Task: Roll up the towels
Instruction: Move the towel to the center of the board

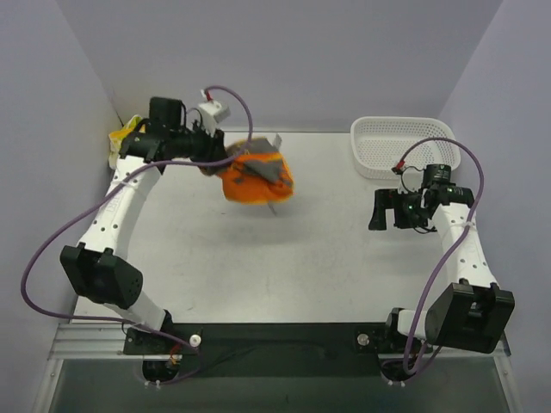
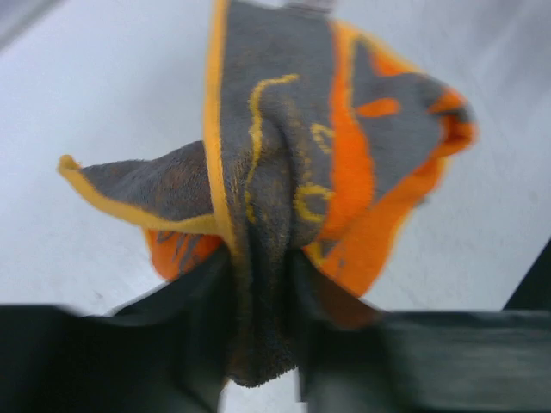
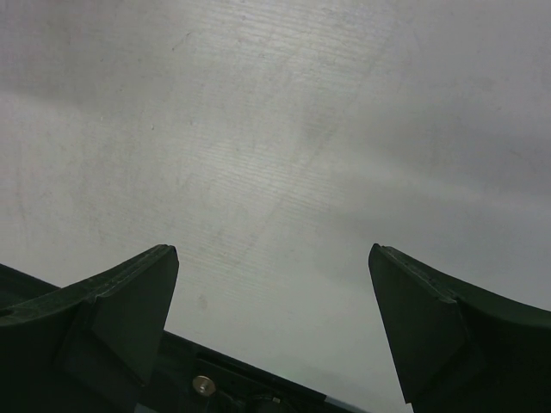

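Far left of the basket, the pale yellow towel lies crumpled at the counter's edge. Nearer the basket, the left hand pinches the orange towel, bunched and lifted off the counter. On the basket's near side the right hand hovers, spread wide and empty. It seems best to lower the orange towel, let the right hand take a free corner, and flatten it before rolling.

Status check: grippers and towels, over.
Left gripper shut on orange towel, bunched, not rolled. Right gripper open, empty. Yellow towel far-left corner, untouched. Nothing in the way.
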`<state>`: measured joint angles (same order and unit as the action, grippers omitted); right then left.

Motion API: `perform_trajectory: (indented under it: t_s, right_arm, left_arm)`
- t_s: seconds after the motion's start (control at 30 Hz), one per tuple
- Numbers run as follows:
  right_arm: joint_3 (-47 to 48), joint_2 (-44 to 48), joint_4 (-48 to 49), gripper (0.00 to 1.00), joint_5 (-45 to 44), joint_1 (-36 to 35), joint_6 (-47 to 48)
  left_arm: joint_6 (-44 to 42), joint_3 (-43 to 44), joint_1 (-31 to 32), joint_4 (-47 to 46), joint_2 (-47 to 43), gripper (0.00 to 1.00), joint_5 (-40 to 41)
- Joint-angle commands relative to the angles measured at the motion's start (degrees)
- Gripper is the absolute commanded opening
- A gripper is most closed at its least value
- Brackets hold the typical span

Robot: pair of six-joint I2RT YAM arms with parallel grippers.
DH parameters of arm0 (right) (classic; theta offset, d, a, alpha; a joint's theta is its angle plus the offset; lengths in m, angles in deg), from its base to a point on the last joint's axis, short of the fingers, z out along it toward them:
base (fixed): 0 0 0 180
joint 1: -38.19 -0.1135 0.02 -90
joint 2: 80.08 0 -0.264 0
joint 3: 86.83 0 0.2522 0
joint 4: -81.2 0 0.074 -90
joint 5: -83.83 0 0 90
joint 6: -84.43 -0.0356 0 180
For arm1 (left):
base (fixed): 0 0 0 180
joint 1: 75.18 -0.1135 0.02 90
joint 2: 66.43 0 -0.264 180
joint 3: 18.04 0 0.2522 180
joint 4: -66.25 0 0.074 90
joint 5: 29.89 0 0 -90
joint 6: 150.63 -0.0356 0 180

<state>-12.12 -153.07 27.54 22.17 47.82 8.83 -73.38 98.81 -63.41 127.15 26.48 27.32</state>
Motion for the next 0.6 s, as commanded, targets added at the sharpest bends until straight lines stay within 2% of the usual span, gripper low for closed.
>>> perform_trajectory:
  t_s: [0.0, 0.03, 0.1, 0.23, 0.37, 0.47, 0.5, 0.57]
  right_arm:
    - [2.7, -1.4, -4.5, 1.00, 2.8, -1.7, 0.5]
    - [2.7, -1.5, -4.7, 1.00, 2.7, -2.9, 0.7]
    - [2.5, -1.7, -5.4, 1.00, 1.3, -4.2, 1.4]
    - [2.1, -3.2, -5.4, 1.00, 0.2, -7.5, 2.0]
    - [4.1, -6.6, -5.0, 0.99, 0.3, -13.6, 1.5]
    - [5.5, -10.4, -4.5, 0.91, 0.3, -17.0, 0.9]
    - [6.4, -12.8, -4.0, 0.85, 0.1, -19.4, 0.7]
    - [7.4, -15.2, -3.9, 0.77, -0.2, -22.4, 0.3]
  left_arm:
    - [-8.3, -12.9, 3.4, 2.8, -2.2, 0.49, -1.6]
    - [-9.8, -16.1, 4.0, 2.8, -2.7, 0.62, -1.0]
    - [-10.0, -22.2, 3.9, 2.5, -3.6, 0.76, 0.2]
    - [-11.3, -27.1, 2.5, 2.5, -4.8, 0.87, 0.6]
    - [-13.0, -31.5, 2.5, 2.2, -7.5, 0.87, 0.8]
    - [-13.1, -35.1, 2.5, 0.7, -8.2, 0.85, 0.6]
    - [-12.7, -36.1, 2.5, -0.4, -8.0, 0.84, 0.8]
    - [-10.4, -37.7, 2.4, -3.5, -6.7, 0.79, 1.1]
